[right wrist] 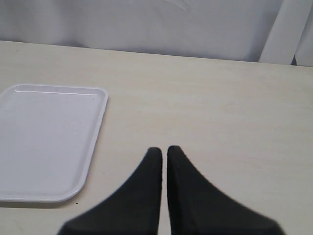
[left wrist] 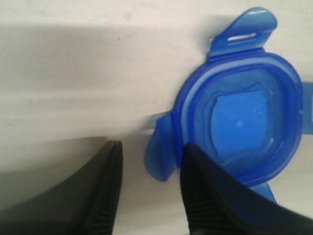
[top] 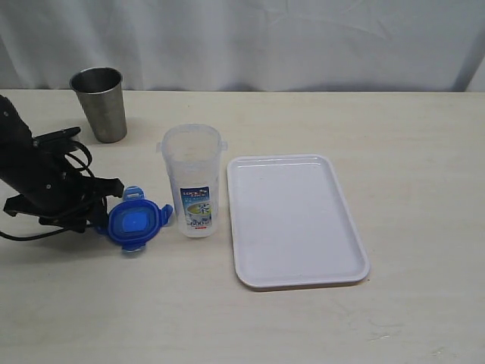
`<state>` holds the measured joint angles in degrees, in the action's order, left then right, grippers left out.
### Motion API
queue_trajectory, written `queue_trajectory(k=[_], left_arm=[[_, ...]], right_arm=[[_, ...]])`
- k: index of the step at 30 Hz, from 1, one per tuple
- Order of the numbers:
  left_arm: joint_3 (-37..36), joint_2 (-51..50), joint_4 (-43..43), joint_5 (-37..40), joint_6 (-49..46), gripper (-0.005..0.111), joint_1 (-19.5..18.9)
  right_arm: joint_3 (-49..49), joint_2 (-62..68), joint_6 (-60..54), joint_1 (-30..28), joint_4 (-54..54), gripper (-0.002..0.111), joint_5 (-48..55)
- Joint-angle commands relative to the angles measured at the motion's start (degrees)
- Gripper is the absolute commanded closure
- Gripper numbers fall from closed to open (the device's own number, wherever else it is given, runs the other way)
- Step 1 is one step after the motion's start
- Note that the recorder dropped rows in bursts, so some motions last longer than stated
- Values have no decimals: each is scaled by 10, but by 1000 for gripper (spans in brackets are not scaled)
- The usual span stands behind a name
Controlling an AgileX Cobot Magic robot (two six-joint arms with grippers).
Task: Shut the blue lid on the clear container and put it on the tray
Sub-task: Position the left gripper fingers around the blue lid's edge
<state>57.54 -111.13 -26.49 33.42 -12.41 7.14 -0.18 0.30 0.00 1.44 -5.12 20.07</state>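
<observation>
Blue lid (left wrist: pixel 239 117) flap lies between open left end effector (left wrist: pixel 152 147) fingers, clear only in wrist view; right end effector (right wrist: pixel 164 149) closed.

A pale cream table (top: pixel 394 326) with a faint wood grain filled the exterior view from nine o'clock round to three o'clock. Its top was matte, with a few light scuffs toward five o'clock. Along its far edge, at twelve o'clock, a white curtain (top: pixel 303 38) hung in loose, soft folds and closed off whatever stood behind it. A darker crease in the cloth showed at about two o'clock. The light was soft and even, and shadows on the tabletop stayed faint. Close up in the left wrist view, several broad grey shadows lay across the surface.
</observation>
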Motion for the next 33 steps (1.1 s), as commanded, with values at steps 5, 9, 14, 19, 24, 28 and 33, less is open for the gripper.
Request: queue_trajectory(k=[5,9,14,19,24,28,33], left_arm=[[-2,6,-29,-16,-10,64,0],[-2,6,-29,-16,-10,64,0],[-2,6,-29,-14,-10,64,0],[-2,6,-31,-12,-10,64,1],[-2,6,-30,-12,-10,64,1],[-2,6,-29,-12,-10,64,1],[-2,6,-29,-11,-10,64,1]], right_arm=[[2,-3,0,0,0,104,-3],[2,-3,0,0,0,104,-3],[2,-3,0,0,0,104,-3],[2,-3,0,0,0,104,-3],[2,-3,0,0,0,104,-3],[2,-3,0,0,0,104,-3],[2,-3,0,0,0,104,-3]])
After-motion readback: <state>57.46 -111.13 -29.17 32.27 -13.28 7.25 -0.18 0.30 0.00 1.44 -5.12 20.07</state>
